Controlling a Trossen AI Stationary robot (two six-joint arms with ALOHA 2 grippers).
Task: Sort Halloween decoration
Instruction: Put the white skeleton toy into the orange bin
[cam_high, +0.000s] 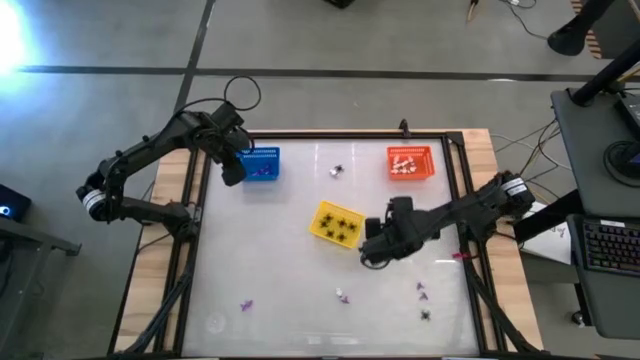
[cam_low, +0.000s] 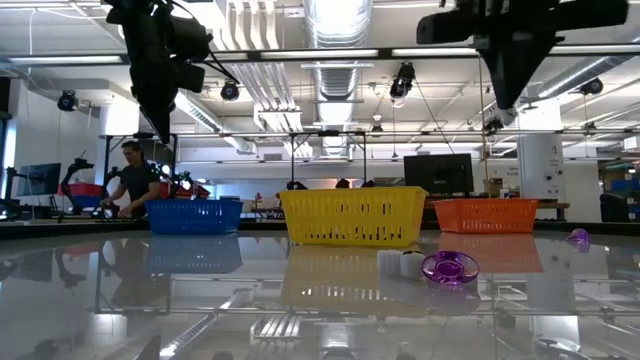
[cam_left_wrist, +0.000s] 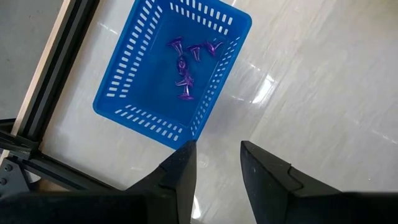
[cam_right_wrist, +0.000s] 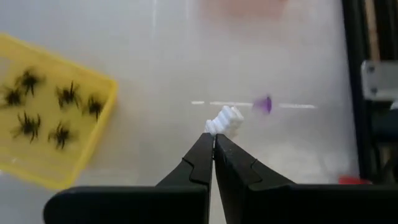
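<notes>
Overhead, left end effector (cam_left_wrist: 214, 165) open beside blue basket (cam_left_wrist: 124, 81); right end effector (cam_right_wrist: 213, 146) closed, holding a white piece.

We see three baskets blocking the table's far half: blue basket (cam_high: 262, 165) toward the far left corner, orange basket (cam_high: 411, 163) far right, yellow basket (cam_high: 336, 224) mid-table. Bare lanes run between them; the near edge holds only scattered pieces.

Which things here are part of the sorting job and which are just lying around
Job: black spiders in yellow basket; purple bits in blue basket; white bits in orange basket; loose white piece; loose purple piece.
Lying about: keyboard, cables, person beyond.
</notes>
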